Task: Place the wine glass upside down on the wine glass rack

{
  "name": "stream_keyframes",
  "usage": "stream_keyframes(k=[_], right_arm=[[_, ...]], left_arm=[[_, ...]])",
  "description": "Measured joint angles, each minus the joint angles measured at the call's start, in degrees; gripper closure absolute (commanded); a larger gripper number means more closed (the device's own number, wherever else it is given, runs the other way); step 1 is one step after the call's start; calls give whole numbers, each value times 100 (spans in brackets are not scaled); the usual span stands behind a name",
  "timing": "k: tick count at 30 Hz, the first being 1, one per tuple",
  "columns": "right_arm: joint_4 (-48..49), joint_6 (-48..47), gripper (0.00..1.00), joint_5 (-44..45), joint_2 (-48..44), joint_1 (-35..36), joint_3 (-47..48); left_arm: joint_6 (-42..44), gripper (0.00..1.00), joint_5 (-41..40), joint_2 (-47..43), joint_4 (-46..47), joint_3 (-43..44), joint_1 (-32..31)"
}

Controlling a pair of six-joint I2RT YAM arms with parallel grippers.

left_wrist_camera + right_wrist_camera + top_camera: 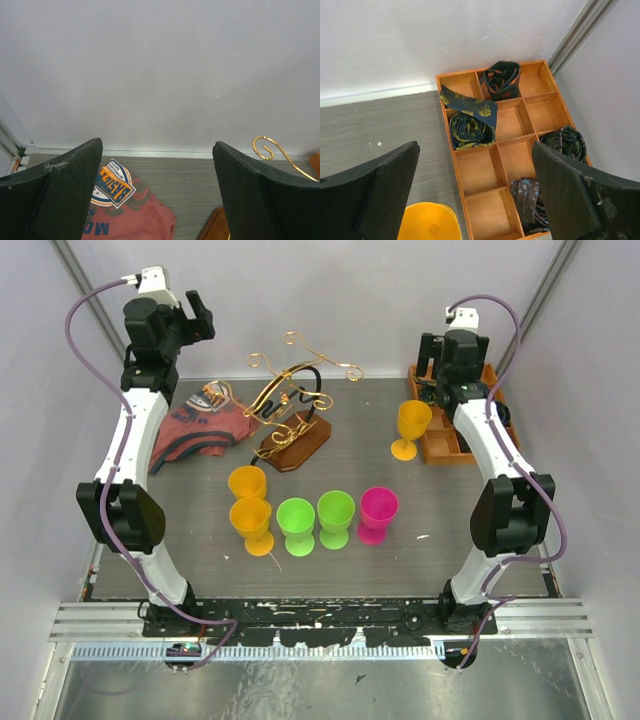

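Rack (295, 443): gold wire, brown base; orange tray (477, 170) (ties (467, 130) dark, seemingly floral).

Robot lab cell; white walls (330, 300)

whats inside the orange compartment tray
Four rolled patterned ties lie in the orange compartment tray; the other visible compartments are bare wood. Its near right corner is covered by the right tool.

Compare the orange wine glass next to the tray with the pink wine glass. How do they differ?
Colour: the orange wine glass is orange and the pink wine glass is bright pink.
Place: the orange wine glass stands alone at the far right beside the tray. The pink wine glass ends the near row, next to a green glass.
Shared: both are stemmed and upright, and neither is on the wine glass rack.
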Motion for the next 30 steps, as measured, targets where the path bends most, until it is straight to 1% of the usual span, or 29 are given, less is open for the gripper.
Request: stream_keyframes(k=[6,9,10,18,26,28,30], right_arm=[[-763,31,0,-28,188,0,376],[-1169,149,0,-46,208,0,568],[-1270,210,2,-66,208,0,592],[-2439,638,22,-621,468,-15,922],[-3257,782,33,-1309,798,-22,1005],[-3346,791,41,-1370,798,-22,979],[-3390,782,52,-1399,798,-26,953]], left_arm=[[280,2,468,-4,57,-46,-2],[313,2,603,-33,199,-236,0],[310,2,640,-35,212,-278,0],[199,2,881,-26,210,-308,0],[184,2,918,-35,87,-321,0],[186,2,918,-55,46,-339,0],[190,2,916,-90,28,-385,0]])
